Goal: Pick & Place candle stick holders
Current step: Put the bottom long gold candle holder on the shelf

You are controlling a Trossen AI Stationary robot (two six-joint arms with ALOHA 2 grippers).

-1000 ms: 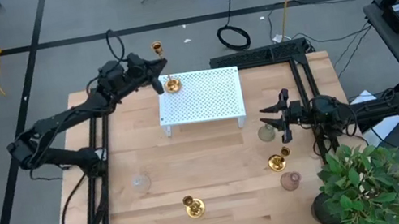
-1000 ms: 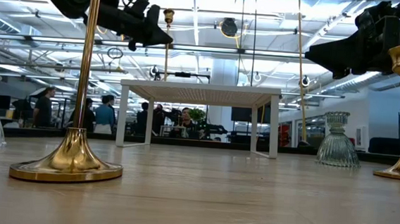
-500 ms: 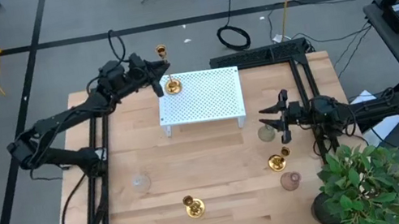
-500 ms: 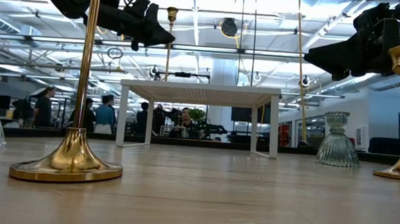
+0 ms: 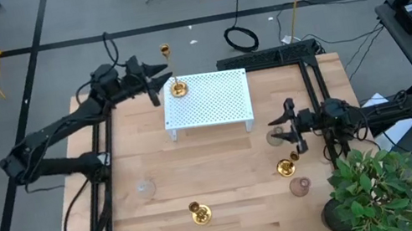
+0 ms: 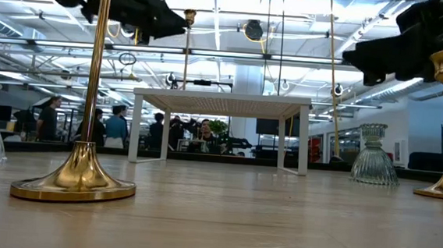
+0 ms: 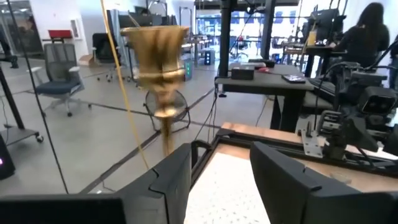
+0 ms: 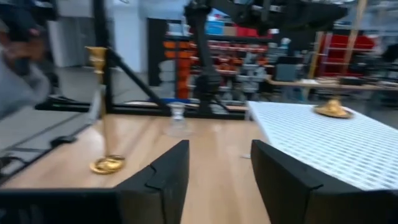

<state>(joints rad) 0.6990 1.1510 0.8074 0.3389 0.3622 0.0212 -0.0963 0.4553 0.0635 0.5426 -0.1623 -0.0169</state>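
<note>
Your wooden table [image 5: 227, 188] carries the white perforated stand [image 5: 211, 97] toward its far edge, just as it did a second ago. One candle stick holder [image 5: 176, 87] stands upright on the stand's left far corner; in the left wrist view its gold cup shows close ahead, free of the fingers.

Your left gripper [image 5: 154, 72] has pulled back from that holder since the earlier frame. A second ago it sat right against the stem; now it hangs just beside it, off the stand's corner, fingers spread and holding nothing.

Your right gripper [image 5: 288, 109] has shifted slightly toward the near side and waits over the table right of the stand, fingers spread and empty.

The second candle stick holder [image 5: 285, 165] stands on the table near the right gripper, unmoved. The third candle stick holder [image 5: 199, 213] stands near the table's front edge, also unmoved.

A clear glass holder [image 5: 277, 134] sits just beside the right gripper.
</note>
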